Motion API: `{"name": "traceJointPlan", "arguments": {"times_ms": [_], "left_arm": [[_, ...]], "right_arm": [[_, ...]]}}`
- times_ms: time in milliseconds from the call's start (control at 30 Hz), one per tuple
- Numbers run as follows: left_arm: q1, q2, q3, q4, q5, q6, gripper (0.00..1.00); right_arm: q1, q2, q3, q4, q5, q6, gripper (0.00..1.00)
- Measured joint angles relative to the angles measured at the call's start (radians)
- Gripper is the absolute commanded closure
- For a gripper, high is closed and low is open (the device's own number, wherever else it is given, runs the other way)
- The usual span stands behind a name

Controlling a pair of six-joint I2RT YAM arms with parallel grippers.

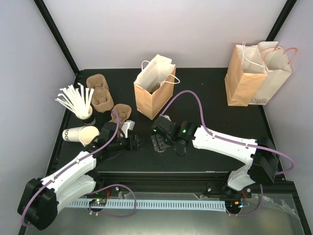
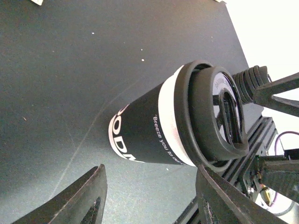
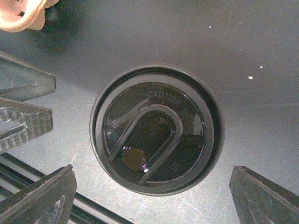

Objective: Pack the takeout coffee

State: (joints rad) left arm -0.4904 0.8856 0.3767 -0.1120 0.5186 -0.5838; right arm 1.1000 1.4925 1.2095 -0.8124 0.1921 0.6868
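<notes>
The takeout coffee stands upright on the black table, a cup with a black printed band, a white rim strip and a glossy black lid. My left gripper is open, level with the cup's side, its fingers short of the cup and apart from it. My right gripper is open directly above the lid, one finger on each side, not touching. In the top view my left gripper and right gripper meet at the table's middle front, and the cup is mostly hidden under the right one.
An open brown paper bag with a white bag inside stands behind the grippers. Two more bags stand at the back right. Brown pulp carriers, a cup of white stirrers and lidless white cups lie at the left.
</notes>
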Motion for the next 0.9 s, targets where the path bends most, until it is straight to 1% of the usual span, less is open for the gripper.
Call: {"name": "traceJointPlan", "arguments": {"times_ms": [100,133,167,267,333,433,567,700,733,900], "left_arm": [[0.000,0.014,0.000,0.009,-0.018,0.006,0.45],[0.001,0.021,0.000,0.010,-0.022,0.008,0.39],[0.004,0.028,0.000,0.009,-0.026,0.010,0.29],[0.009,0.042,0.001,0.005,-0.049,0.026,0.16],[0.012,0.043,0.001,0.000,-0.068,0.032,0.02],[0.015,0.033,0.002,-0.010,-0.097,0.039,0.01],[0.026,-0.011,0.002,-0.039,-0.177,0.016,0.01],[0.038,-0.029,0.002,-0.039,-0.195,0.014,0.02],[0.038,-0.028,0.002,-0.039,-0.191,0.018,0.03],[0.038,0.003,0.002,-0.031,-0.119,0.035,0.17]], "right_arm": [[0.000,0.009,0.015,-0.009,0.003,0.010,0.08],[0.000,0.017,0.026,-0.011,0.006,0.014,0.07],[0.001,0.027,0.039,-0.014,0.010,0.020,0.08],[0.007,0.040,0.055,-0.014,0.019,0.037,0.07],[0.010,0.040,0.055,-0.016,0.026,0.052,0.07],[0.010,0.040,0.056,-0.017,0.034,0.073,0.07],[0.011,0.039,0.073,-0.022,0.045,0.095,0.04],[0.011,0.040,0.077,-0.026,0.045,0.109,0.05],[0.011,0.046,0.089,-0.041,0.045,0.114,0.05],[0.011,0.093,0.154,-0.074,0.047,0.132,0.06]]}}
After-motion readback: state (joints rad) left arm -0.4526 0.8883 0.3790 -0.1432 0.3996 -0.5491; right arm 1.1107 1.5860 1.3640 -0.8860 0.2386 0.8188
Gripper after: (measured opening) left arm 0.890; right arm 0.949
